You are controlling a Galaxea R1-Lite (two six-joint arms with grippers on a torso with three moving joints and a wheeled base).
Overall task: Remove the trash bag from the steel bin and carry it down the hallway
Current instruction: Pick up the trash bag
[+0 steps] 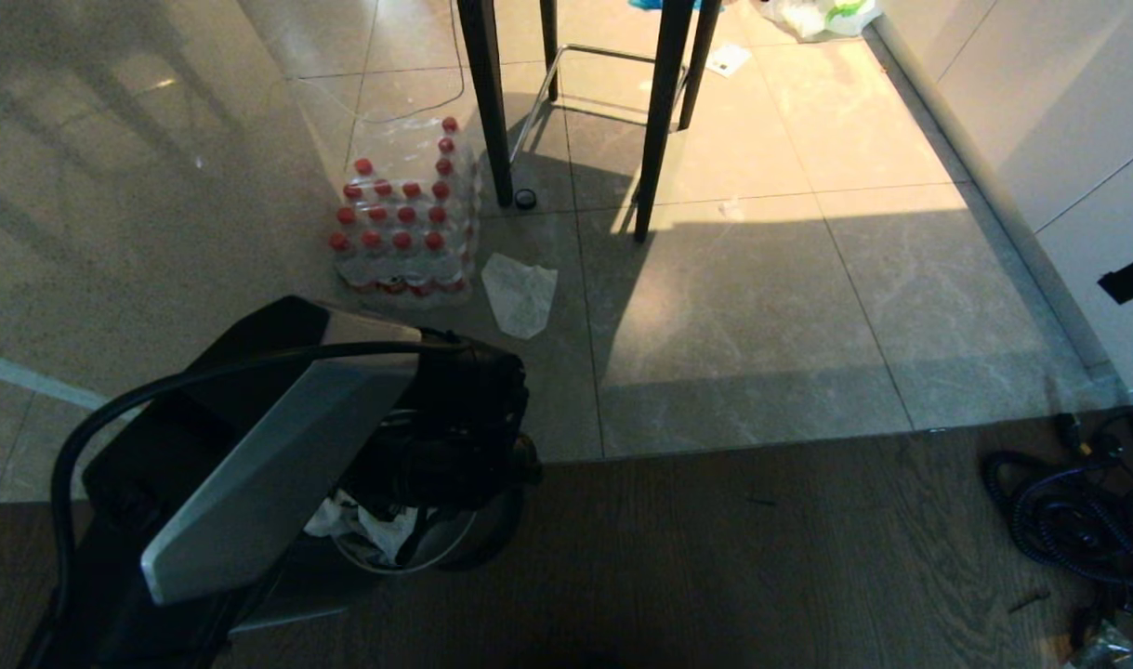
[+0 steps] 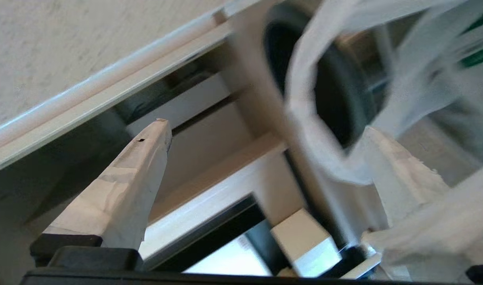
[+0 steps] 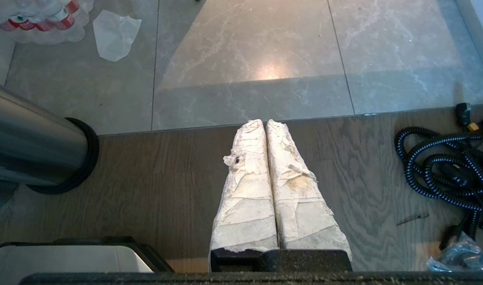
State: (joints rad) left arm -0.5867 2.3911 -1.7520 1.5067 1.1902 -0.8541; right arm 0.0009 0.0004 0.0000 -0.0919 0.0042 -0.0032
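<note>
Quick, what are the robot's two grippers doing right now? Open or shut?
Left gripper: jaws open, at the trash bag in the steel bin, nothing held yet.
Right gripper: jaws shut, empty, over the floor.

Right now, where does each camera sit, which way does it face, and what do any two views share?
Head view: high, facing forward and down at tiles and wood floor; left arm covers the steel bin.
Left wrist view: behind the open left gripper, facing the trash bag handle loop and the bin's dark mouth.
Right wrist view: behind the shut right gripper, facing the floor.
Shared: head and right wrist views show the bin, water bottle pack and coiled cable.
</note>
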